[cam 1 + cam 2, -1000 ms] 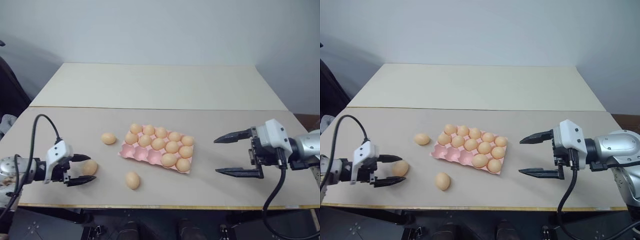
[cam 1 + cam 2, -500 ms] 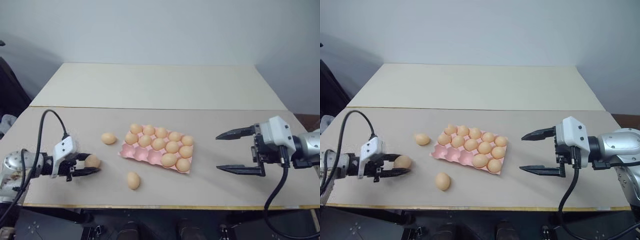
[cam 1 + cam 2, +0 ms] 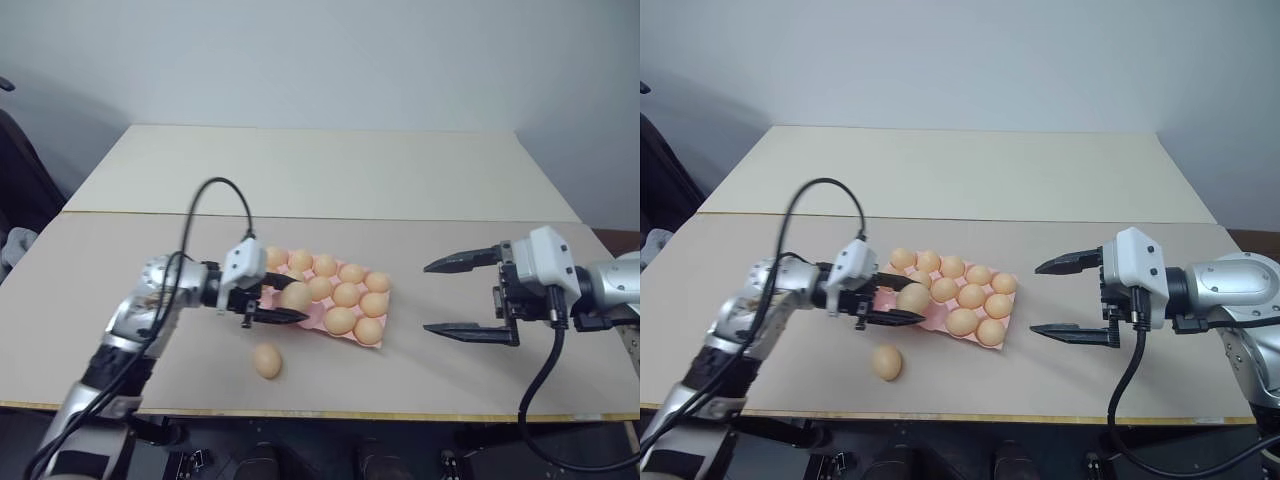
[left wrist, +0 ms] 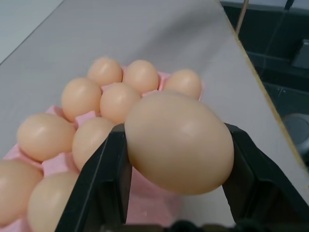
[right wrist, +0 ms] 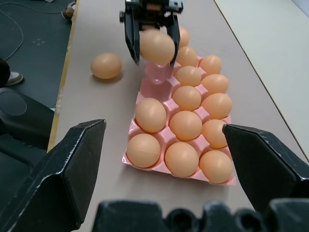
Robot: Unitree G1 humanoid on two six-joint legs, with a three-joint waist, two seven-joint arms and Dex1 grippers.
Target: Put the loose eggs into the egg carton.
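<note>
At frame centre the left pincer (image 3: pixel 281 305) is clamped on an egg (image 3: pixel 295 296) over the egg carton (image 3: pixel 312 318), while the right pincer (image 3: pixel 462 297) at the right gapes apart.

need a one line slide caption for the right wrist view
Left gripper holds an egg over the pink egg carton, seen between the open right gripper's fingers; one loose egg lies beside it.

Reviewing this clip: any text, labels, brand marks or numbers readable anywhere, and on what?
None. The egg carton, the eggs, the table and both grippers carry no readable words, numbers or signs in any view.
</note>
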